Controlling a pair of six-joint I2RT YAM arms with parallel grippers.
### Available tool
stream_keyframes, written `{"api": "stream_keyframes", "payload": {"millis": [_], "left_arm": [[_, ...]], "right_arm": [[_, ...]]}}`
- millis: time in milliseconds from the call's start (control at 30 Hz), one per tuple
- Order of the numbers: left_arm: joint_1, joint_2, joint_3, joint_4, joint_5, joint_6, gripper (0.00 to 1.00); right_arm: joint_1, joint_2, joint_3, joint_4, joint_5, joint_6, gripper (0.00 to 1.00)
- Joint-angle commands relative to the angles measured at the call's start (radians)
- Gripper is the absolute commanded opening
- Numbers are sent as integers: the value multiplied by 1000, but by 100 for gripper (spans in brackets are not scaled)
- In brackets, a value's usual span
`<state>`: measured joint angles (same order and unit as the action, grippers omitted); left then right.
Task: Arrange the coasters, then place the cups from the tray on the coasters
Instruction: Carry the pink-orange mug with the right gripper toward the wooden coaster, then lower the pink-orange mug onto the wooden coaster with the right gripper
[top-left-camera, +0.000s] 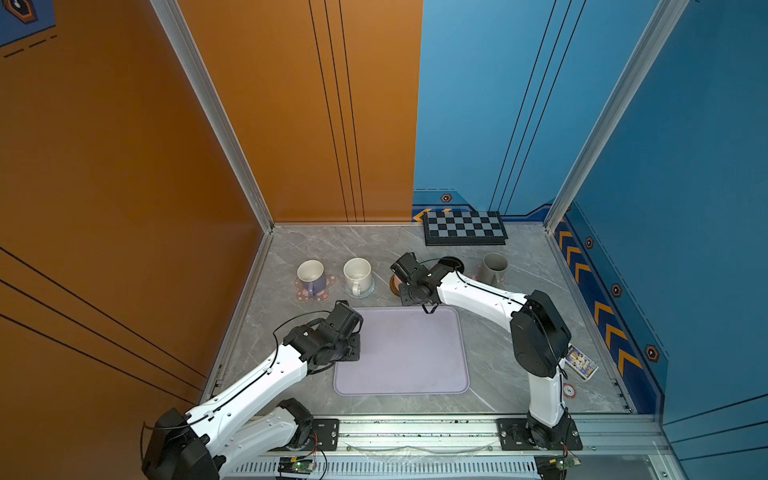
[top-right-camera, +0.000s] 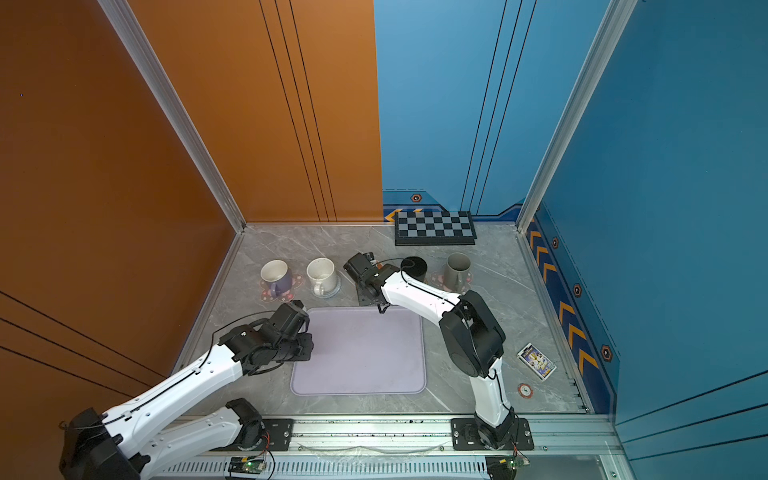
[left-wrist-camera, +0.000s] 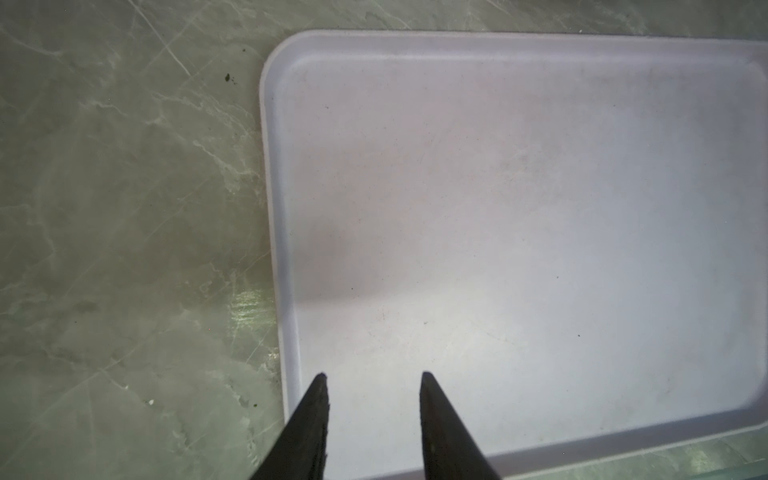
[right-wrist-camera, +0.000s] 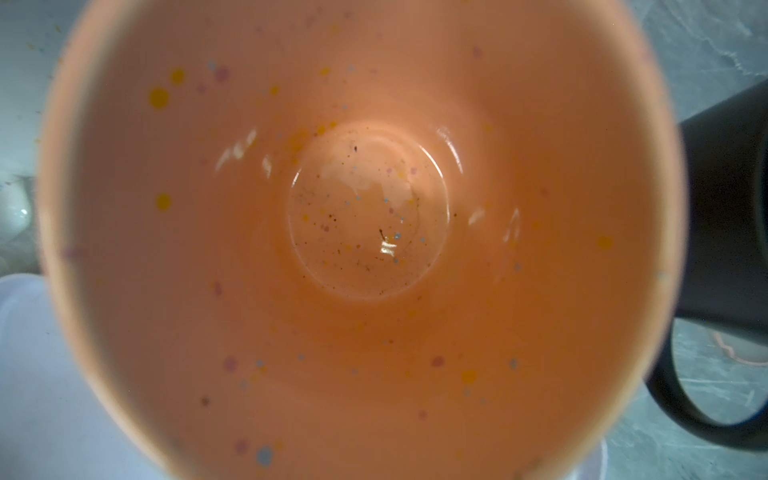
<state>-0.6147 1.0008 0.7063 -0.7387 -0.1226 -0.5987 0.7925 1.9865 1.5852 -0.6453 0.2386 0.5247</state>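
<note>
Now, speckled orange ceramic mug sits directly beneath right claw, mid-frame in a top view.
Right claw clenched, its hold on the mug unseen; left claw released, over pale lavender rectangular tray, left edge.

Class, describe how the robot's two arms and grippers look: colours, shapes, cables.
The left arm and right arm have glossy white shells, bulky black joint housings and black wrists. A thin black cable runs along each. The left gripper has two slim black fingers tapering to points.
</note>
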Motion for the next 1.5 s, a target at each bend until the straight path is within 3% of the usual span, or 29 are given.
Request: {"api": "stream_keyframes", "payload": {"millis": [0,1467], "left_arm": [[16,-2,29,-36,-1,26,38],[52,4,-6,-36,11,26,39]], "right_arm": [[-9,0,65,26,50,39,0],[-23,140,205,-25,57,60,0]]}}
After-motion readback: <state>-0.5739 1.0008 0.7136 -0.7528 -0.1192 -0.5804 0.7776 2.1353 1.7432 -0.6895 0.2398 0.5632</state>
